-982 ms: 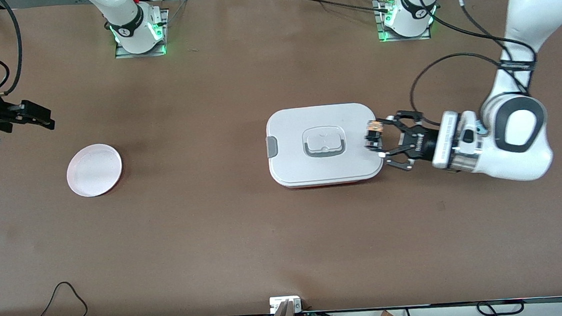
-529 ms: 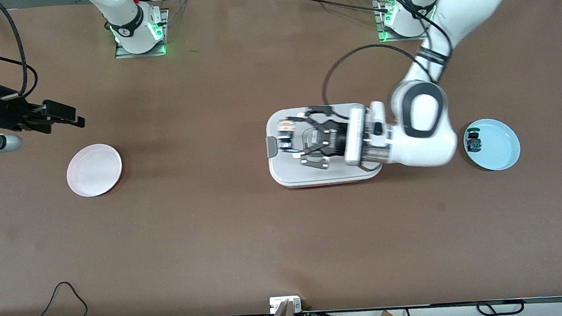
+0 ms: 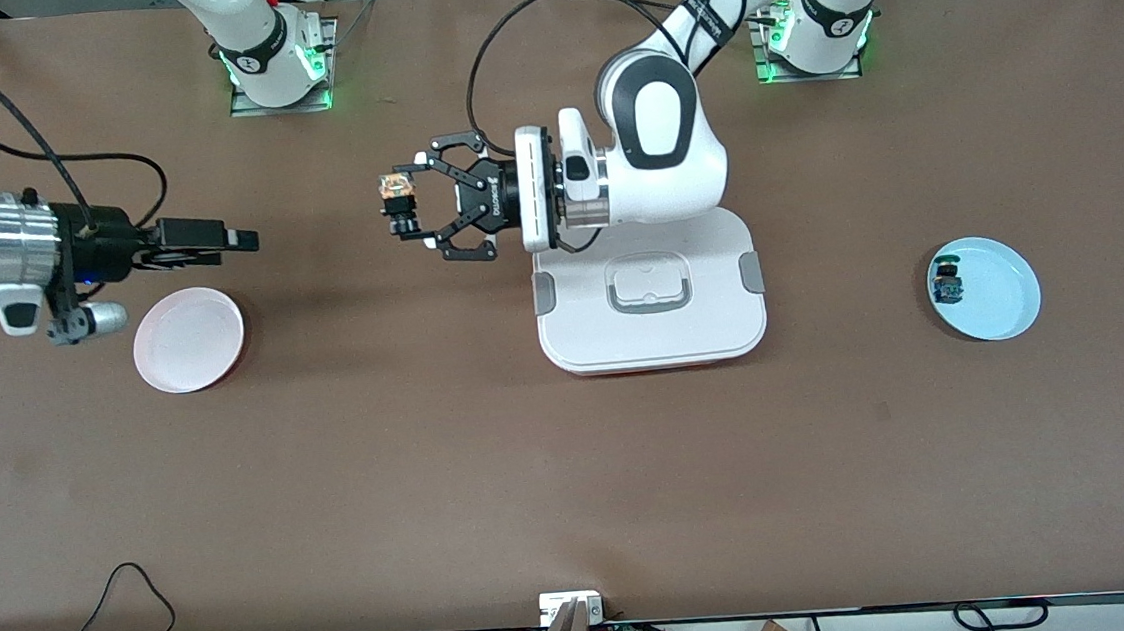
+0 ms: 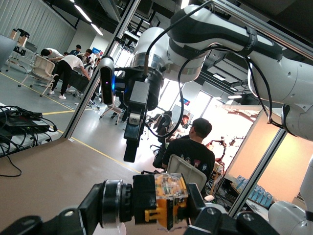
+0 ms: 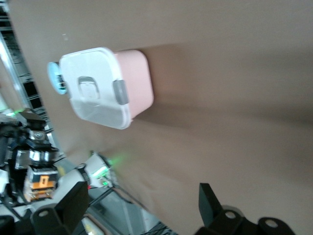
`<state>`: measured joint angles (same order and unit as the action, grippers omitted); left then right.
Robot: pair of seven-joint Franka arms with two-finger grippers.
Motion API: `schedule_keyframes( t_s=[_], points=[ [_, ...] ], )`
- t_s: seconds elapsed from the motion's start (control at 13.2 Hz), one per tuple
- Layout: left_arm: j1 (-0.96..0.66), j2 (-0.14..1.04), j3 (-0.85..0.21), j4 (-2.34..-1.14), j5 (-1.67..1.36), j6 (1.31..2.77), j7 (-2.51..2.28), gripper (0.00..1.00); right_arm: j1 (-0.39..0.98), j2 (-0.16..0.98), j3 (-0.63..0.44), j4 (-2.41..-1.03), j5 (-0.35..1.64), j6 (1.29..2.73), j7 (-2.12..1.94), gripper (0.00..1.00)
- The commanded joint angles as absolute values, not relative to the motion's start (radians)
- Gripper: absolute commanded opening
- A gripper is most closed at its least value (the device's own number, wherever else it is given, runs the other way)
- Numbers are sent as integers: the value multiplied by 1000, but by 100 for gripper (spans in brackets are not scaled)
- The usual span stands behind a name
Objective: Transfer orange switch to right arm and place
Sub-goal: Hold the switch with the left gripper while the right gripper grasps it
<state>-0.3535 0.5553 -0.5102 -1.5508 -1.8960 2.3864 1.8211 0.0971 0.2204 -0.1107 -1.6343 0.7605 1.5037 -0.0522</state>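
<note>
From the front, the small orange-capped push-button switch with black barrel body [image 3: 400,205] is clamped in the left end effector [image 3: 405,206], up over bare brown bench [image 3: 575,475] between the white lidded box [image 3: 649,294] and the pink round plate [image 3: 189,339]; it looks light, rigid and smooth, best taken by the free barrel. The left wrist view shows the switch [image 4: 164,200] pinched crosswise. In the right wrist view, the right end effector [image 5: 142,205] stands wide apart, empty.
</note>
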Motion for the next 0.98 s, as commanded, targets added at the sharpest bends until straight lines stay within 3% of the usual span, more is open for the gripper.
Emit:
schedule_keyframes(
  t_s=[0.0,0.3,0.68,0.91],
  points=[
    [-350,537,-517,-1545,-1919,2411,1809,3,87,225,-110,-1657,906,1477,-68,100],
    [-350,537,-515,-1545,-1907,2413,1812,0,86,219,-110,-1834,1254,1480,-17,100],
    [-351,540,-515,-1545,-1907,2413,1812,0,100,184,-83,-1950,1327,1480,44,100],
    [-350,538,-515,-1545,-1910,2413,1812,0,103,170,-52,-1950,1373,1485,147,100]
  ],
)
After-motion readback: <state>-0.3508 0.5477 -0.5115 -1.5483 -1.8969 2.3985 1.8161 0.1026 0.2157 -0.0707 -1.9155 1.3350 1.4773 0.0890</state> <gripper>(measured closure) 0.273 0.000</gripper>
